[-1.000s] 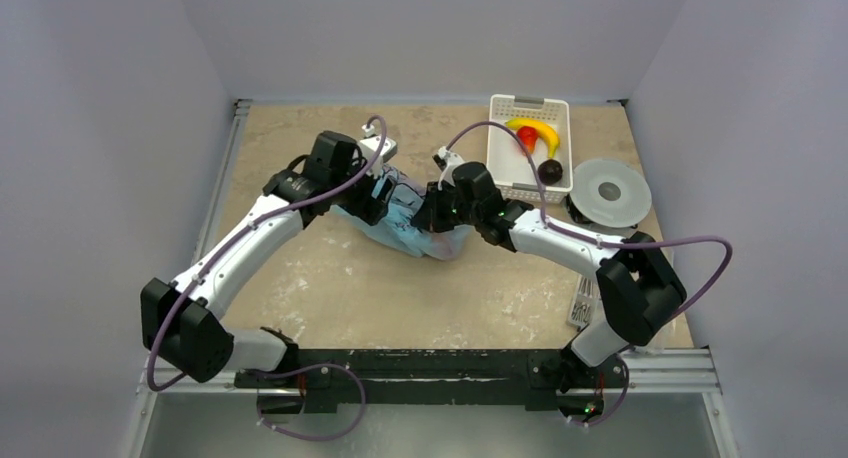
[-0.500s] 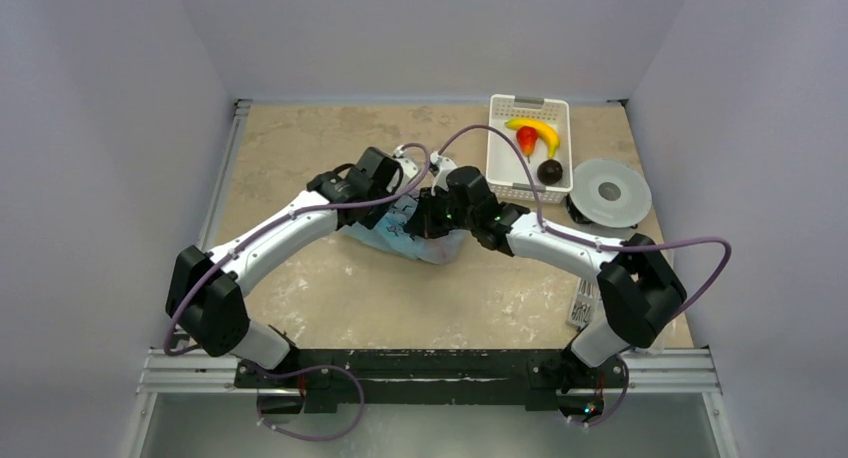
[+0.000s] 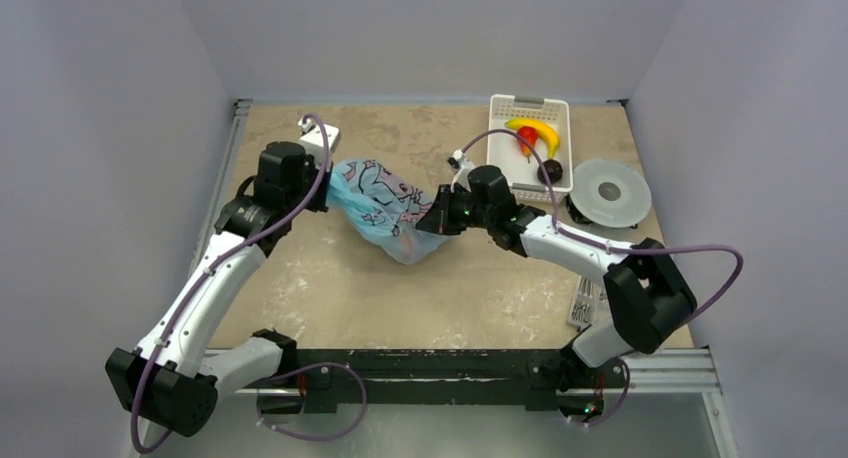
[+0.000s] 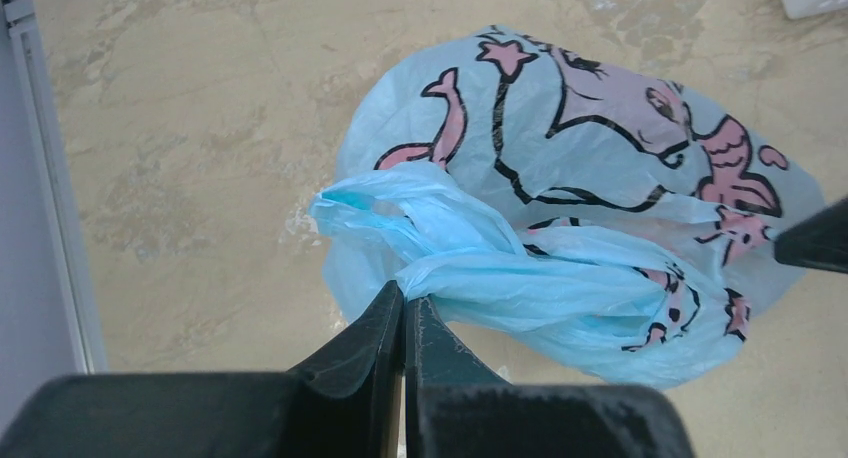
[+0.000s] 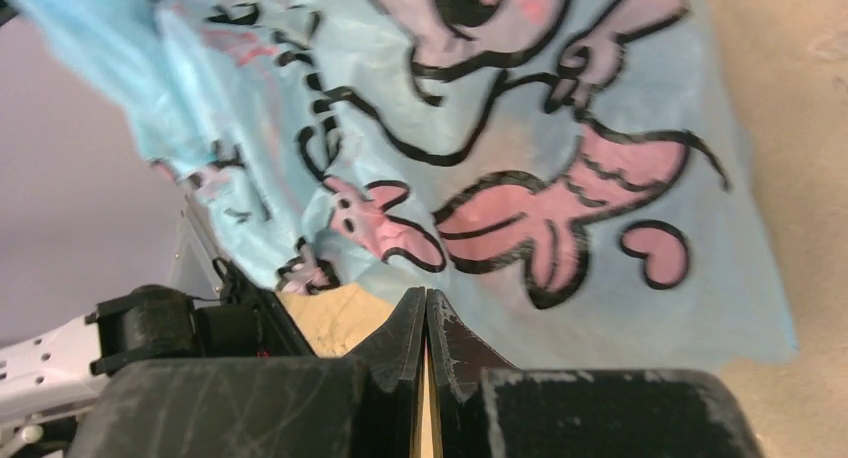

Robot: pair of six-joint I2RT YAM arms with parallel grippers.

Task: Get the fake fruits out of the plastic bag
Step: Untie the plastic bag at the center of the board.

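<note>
Since both arms have the plastic bag (image 3: 380,200) strung between them, a bit left of the middle of the bench (image 3: 330,288) and nearer its far edge, I'd read this as the tip-it-out step, and the trick is getting the mouth lower than the bottom while letting it actually gape. Left gripper (image 4: 405,313) has its jaws clamped tight on the twisted handles (image 4: 400,213), which to me bunches the opening shut, so I'd want that grip on one handle only, or eased, before any shaking. Right gripper (image 5: 425,308) has its jaws pressed together too, and it looks like a pinch of the bag's bottom end is between them; raising that end slowly should roll things toward the mouth. Film's thin and crinkly, so yank it and I'd expect a slip or a tear. Can't see any fake fruits through the print, just a bulge sagging low. Pose-wise, the left arm runs long up the left edge with its wrist turned in toward the bag, and the right arm reaches from the near right corner, forearm low, pointing left. White basket (image 3: 528,148) sits at the far right corner
</note>
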